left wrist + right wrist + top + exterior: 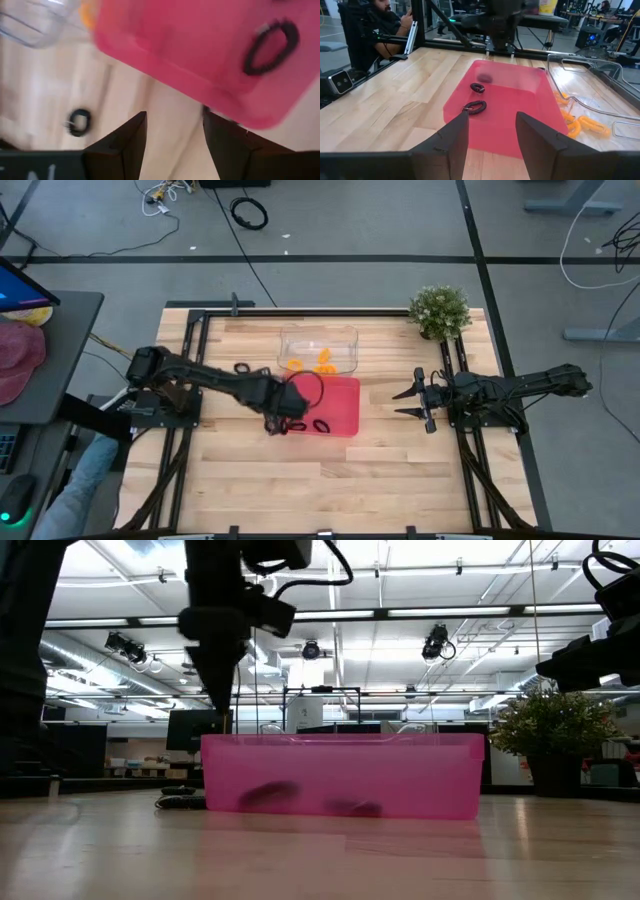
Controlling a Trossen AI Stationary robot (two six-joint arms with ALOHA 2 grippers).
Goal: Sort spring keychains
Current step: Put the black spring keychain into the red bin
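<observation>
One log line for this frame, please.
left end effector: open, above pink tray edge | right end effector: open, idle | black keychains in tray

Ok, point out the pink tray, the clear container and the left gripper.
pink tray (345,412): high view, bare floor of the tray.
clear container (318,332): high view, its far rim.
left gripper (174,131): left wrist view, midway between its fingertips.

1. My two arms are dark and slim, jointed, with black cables looping along them.
2. My left gripper (172,145) and right gripper (490,142) each end in two broad, wedge-shaped black fingers.
</observation>
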